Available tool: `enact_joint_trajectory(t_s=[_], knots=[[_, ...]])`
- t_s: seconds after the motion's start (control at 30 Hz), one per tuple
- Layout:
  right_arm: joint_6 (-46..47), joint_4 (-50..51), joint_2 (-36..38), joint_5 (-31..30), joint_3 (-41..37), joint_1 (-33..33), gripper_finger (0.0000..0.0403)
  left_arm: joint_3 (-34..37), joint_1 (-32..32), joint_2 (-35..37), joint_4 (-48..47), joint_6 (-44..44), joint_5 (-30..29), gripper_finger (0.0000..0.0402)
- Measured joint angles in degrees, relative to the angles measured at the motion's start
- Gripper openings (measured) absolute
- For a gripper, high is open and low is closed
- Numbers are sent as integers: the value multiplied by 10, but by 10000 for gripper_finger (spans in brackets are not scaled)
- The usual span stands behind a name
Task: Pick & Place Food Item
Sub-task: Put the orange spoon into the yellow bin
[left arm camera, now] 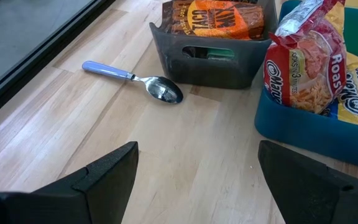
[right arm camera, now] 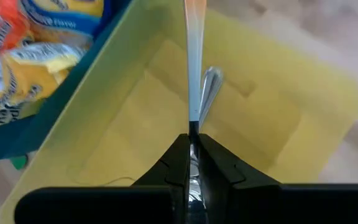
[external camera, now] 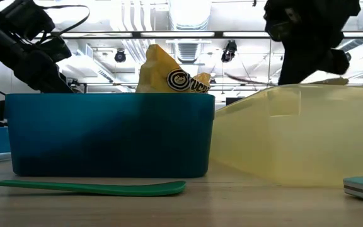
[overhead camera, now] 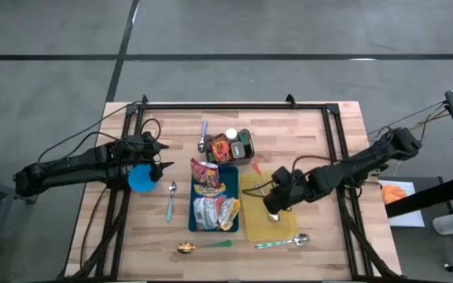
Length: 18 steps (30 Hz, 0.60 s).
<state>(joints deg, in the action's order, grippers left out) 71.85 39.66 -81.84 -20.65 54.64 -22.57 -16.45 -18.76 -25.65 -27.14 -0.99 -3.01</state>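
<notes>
Pale wood table [overhead camera: 321, 134] – matt, glossy plastic yellow bin [right arm camera: 303, 106], shiny metal spoon [left arm camera: 165, 90]

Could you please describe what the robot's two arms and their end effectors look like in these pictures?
Both arms are dark, nearly black, built of jointed segments, with thin black cables looping along them. The left end effector has two broad, flat, wedge-shaped black fingers with a matte surface. The right end effector has the same black fingers, which taper to narrow tips. No markings or labels show on either.

Overhead looks straight down; low view level, both sharing the blue bin [overhead camera: 228, 179].
</notes>
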Motion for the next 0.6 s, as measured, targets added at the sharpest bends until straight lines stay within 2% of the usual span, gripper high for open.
enact_joint_trajectory(t_s=[0.27, 0.4, 0.6], knots=[[112, -15, -87, 35, 18, -27, 19, 0, 0, 0, 0, 0, 0, 336], [132, -16, -123, 69, 25, -27, 19, 0, 0, 0, 0, 0, 0, 336], [159, -13, -154, 70, 24, -27, 19, 0, 0, 0, 0, 0, 0, 336]])
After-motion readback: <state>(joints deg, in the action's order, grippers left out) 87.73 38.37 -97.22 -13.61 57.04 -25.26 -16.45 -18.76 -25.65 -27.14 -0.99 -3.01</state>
